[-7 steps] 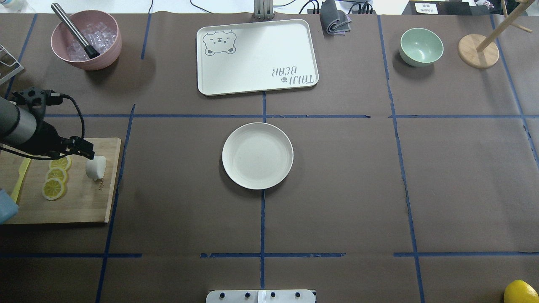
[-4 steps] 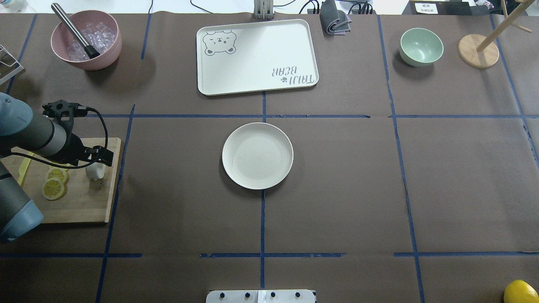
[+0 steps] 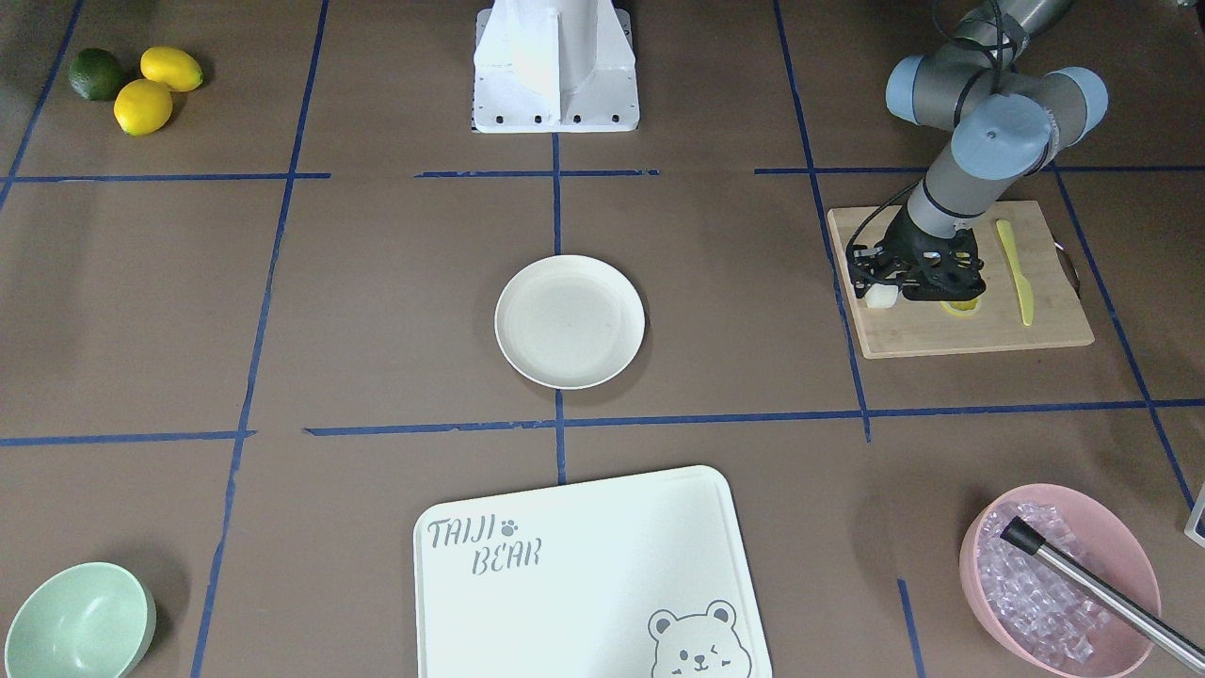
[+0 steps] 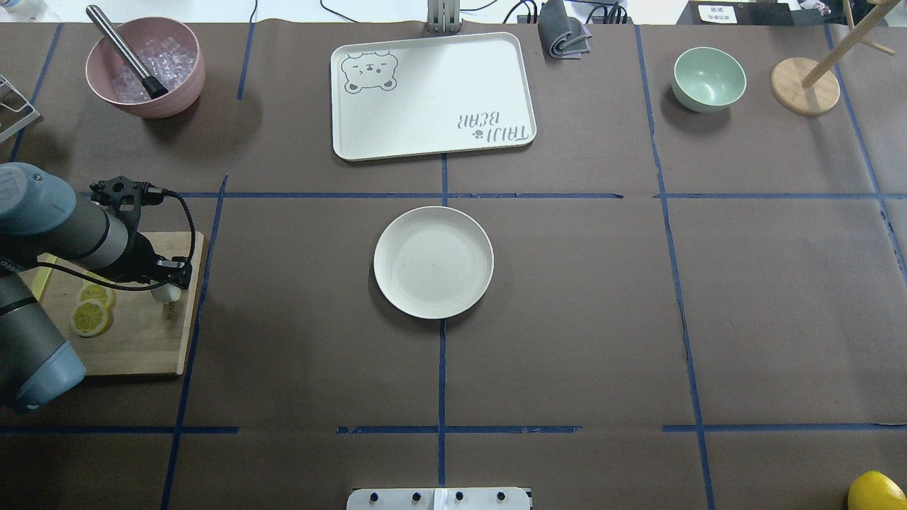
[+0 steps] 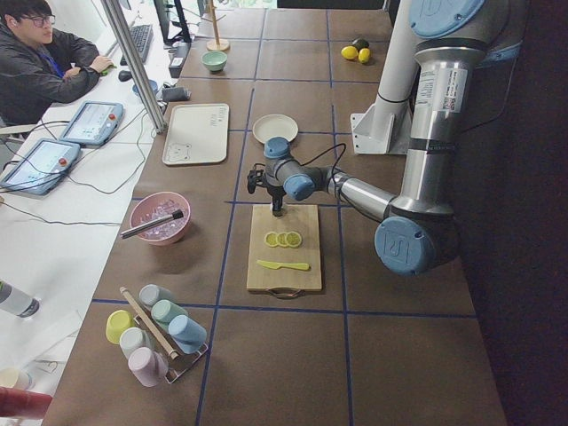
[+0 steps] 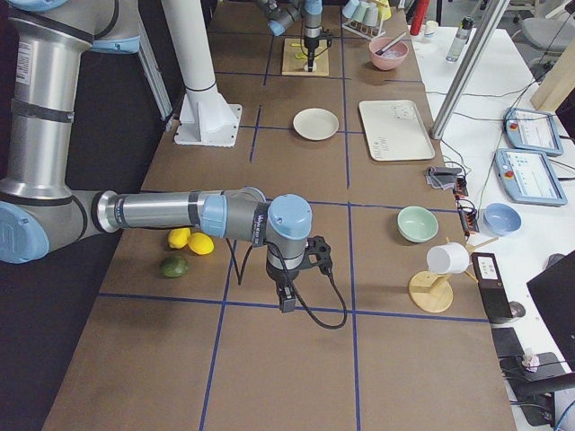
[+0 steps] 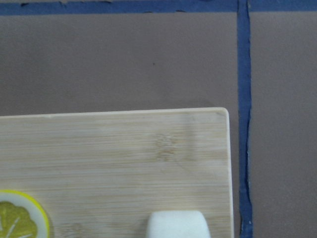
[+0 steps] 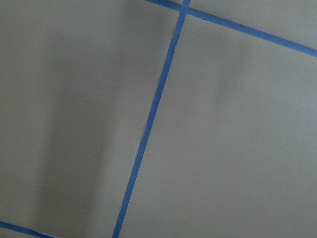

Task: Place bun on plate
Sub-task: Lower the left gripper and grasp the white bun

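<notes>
The bun (image 4: pixel 167 292) is a small white stub near the right edge of a wooden cutting board (image 4: pixel 134 340). It also shows at the bottom edge of the left wrist view (image 7: pixel 176 224) and in the front view (image 3: pixel 882 296). My left gripper (image 4: pixel 172 275) is down around it, fingers pointing down, covering most of it; it is closing, with nothing held yet. The round cream plate (image 4: pixel 433 262) sits bare at the table's middle, well to the right. My right gripper (image 6: pixel 287 298) shows only in the exterior right view, low over the brown paper, with nothing held, and I cannot tell whether it is open or closed.
Lemon slices (image 4: pixel 91 316) and a yellow knife (image 3: pixel 1015 268) lie on the board beside the bun. A pink bowl of ice (image 4: pixel 145 67), the "TAIJI BEAR" board (image 4: pixel 432 95) and a mint-green bowl (image 4: pixel 708 78) stand along the far side.
My left arm has swung right along the board. Its gripper went from beside the bun to down around it, hiding most of it. The bun and plate have not moved.
</notes>
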`<action>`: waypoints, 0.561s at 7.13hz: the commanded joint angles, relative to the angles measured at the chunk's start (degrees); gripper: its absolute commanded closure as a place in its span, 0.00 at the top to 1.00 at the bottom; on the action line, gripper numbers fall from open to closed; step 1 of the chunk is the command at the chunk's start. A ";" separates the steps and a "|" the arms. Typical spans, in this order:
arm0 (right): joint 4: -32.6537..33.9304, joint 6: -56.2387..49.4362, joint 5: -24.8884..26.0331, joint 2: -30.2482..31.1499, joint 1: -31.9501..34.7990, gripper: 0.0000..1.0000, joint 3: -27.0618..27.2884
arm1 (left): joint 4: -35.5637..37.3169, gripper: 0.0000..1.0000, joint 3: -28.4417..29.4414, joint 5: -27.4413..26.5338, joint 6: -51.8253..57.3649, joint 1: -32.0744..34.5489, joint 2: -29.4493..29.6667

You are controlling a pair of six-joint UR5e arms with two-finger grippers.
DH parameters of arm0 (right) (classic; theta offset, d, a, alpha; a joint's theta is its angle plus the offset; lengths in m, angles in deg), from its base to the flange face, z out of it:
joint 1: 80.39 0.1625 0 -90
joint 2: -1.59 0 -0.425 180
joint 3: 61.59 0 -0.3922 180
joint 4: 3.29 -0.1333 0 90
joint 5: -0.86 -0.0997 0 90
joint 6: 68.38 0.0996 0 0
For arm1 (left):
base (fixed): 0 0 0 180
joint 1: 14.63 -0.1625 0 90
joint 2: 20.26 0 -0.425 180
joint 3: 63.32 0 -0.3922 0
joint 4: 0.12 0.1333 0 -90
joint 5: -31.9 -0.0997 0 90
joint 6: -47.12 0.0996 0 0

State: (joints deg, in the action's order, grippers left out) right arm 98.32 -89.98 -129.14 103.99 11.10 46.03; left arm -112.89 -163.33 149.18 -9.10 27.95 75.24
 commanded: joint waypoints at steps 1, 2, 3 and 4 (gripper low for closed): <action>-0.01 0.07 -0.07 0.00 0.00 1.00 0.04 | 0.35 0.30 -1.77 0.05 -0.11 -0.04 0.12; -0.01 0.07 -0.07 0.09 0.00 1.00 -0.04 | 4.79 0.30 -4.47 0.05 -0.64 -0.04 1.60; -0.01 0.07 -0.07 0.09 0.00 1.00 -0.04 | 12.32 0.30 -6.76 0.05 -1.08 -0.04 5.88; -0.01 0.07 -0.07 0.09 0.00 1.00 -0.04 | 19.88 0.31 -6.87 -0.21 -4.65 -0.30 12.71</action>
State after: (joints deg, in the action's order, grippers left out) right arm 98.31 -89.91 -129.21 104.06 11.10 45.99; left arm -101.52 -169.04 149.17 -10.88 27.83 81.33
